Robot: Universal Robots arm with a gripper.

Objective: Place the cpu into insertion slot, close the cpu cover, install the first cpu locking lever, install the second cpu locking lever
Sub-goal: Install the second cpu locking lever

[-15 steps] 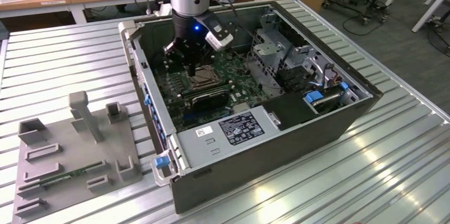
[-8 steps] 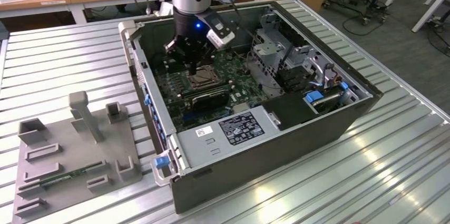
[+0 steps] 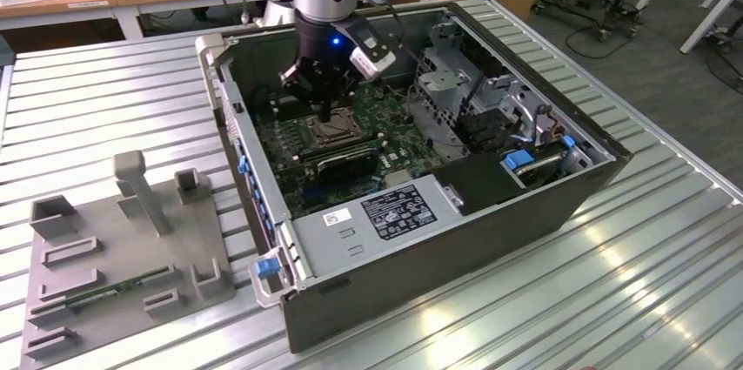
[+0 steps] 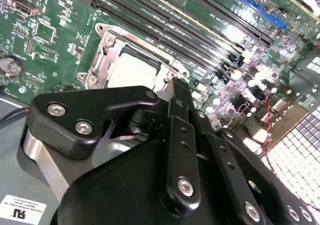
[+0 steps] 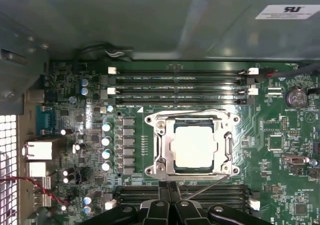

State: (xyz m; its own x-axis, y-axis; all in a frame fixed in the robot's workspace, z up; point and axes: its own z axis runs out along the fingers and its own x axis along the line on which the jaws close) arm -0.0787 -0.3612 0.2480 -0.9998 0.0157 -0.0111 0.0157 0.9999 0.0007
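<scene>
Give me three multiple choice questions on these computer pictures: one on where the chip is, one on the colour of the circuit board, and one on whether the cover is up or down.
1. Where is the chip?
A. In the socket
B. Outside the computer case
C. On top of the cover

2. What colour is the circuit board?
A. Blue
B. Green
C. Red

3. How does the cover stand?
A. Tilted up
B. Taken off
C. Down flat around the chip

Answers:
1 A: in the first wrist view the pale square sits inside the socket.
2 B: the circuit board is green in both wrist views.
3 C: the metal frame of the cover lies flat round the chip's edges.
</scene>
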